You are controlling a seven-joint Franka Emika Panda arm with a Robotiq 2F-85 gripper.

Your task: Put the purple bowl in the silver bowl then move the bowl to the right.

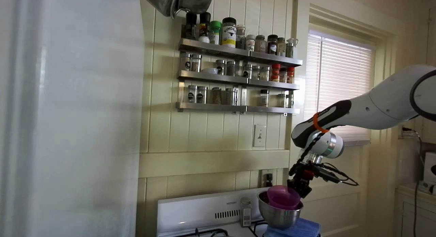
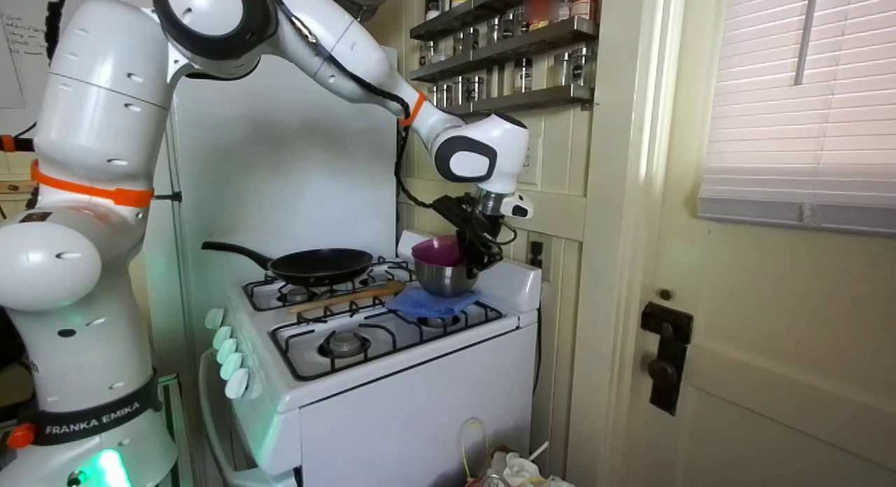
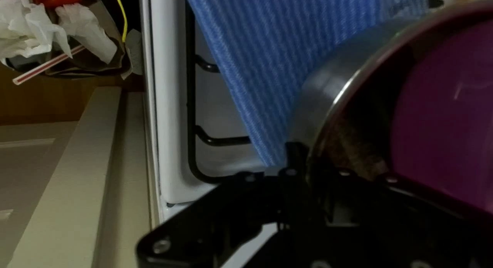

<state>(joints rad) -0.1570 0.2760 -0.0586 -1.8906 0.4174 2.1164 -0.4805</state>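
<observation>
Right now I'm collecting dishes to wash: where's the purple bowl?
In an exterior view, low and right of centre, the purple bowl sits inside the silver bowl, above the blue cloth.

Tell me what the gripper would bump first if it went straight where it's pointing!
Probably the silver bowl: its rim sits between the fingers. The blue cloth looks next below, though depth is unclear.
</observation>
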